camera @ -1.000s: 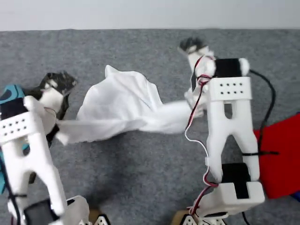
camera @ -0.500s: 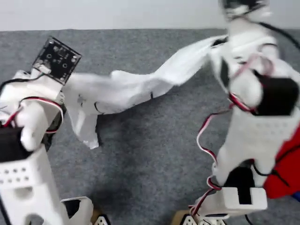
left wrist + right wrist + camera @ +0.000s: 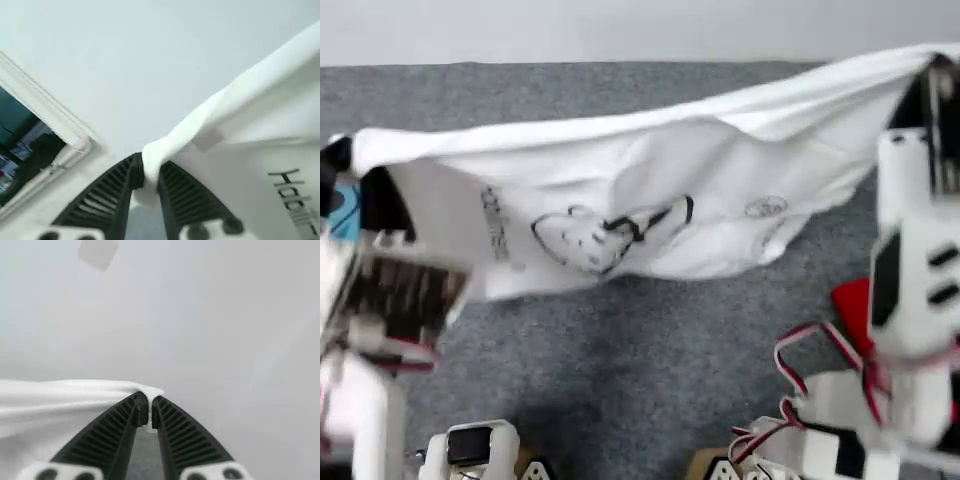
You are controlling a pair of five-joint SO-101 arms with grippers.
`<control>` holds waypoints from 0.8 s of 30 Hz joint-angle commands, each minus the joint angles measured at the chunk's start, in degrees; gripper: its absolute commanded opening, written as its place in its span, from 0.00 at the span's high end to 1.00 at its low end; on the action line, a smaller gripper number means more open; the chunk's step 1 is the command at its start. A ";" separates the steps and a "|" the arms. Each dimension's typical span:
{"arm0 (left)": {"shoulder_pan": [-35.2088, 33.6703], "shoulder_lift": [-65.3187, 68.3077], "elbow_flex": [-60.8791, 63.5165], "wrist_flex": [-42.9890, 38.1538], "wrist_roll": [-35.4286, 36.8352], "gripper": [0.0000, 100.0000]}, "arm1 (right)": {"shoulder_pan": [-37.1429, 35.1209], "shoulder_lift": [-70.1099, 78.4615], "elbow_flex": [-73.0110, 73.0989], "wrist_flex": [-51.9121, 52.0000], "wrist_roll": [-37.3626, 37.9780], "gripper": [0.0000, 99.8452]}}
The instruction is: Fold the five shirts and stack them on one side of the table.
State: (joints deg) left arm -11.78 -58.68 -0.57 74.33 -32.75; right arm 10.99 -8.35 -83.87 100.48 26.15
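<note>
High view: one white shirt [image 3: 720,170] hangs spread in the air above the table [image 3: 620,380], stretched between two arms. Its top edge runs from the left arm [image 3: 390,300] across to the right arm [image 3: 920,260], higher on the right side. The rest of the shirt hangs below that edge, with a black line drawing near the middle and a small oval mark further right. One red garment [image 3: 850,305] lies on the table beside the right arm, mostly covered by it. A sliver of one teal cloth [image 3: 342,222] shows at the left edge behind the left arm. The table has a grey, carpet-like surface, and a pale wall [image 3: 570,30] stands behind it.

Left wrist view: the left gripper [image 3: 148,169] has its two black ribbed jaws pinched tight on a bunched corner of the white shirt. The cloth fans out from the jaws, and the start of some black lettering shows on it. Behind are a white ceiling, one strip of white moulding [image 3: 45,112] and a dark area beyond it.

Right wrist view: the right gripper [image 3: 149,404] is closed down to a sliver on a thin fold of the shirt's edge, which trails off to one side. Behind is plain white room surface with one small pale square fitting [image 3: 98,251].
</note>
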 commanded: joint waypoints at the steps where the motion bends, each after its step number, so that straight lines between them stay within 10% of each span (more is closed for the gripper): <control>1: 0.09 -4.75 -1.71 -1.67 0.44 1.00 | 3.65 -3.74 -1.14 1.80 1.76 0.99; 14: 0.09 -17.93 0.75 -2.73 0.35 1.00 | 5.49 -13.85 5.63 1.89 5.45 0.99; 24: 0.44 -17.93 34.15 -5.89 0.35 1.00 | -2.86 -13.14 43.87 -0.04 5.10 0.99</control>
State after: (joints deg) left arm -11.69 -76.62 22.90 71.96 -32.75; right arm 11.25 -21.98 -53.27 100.48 31.08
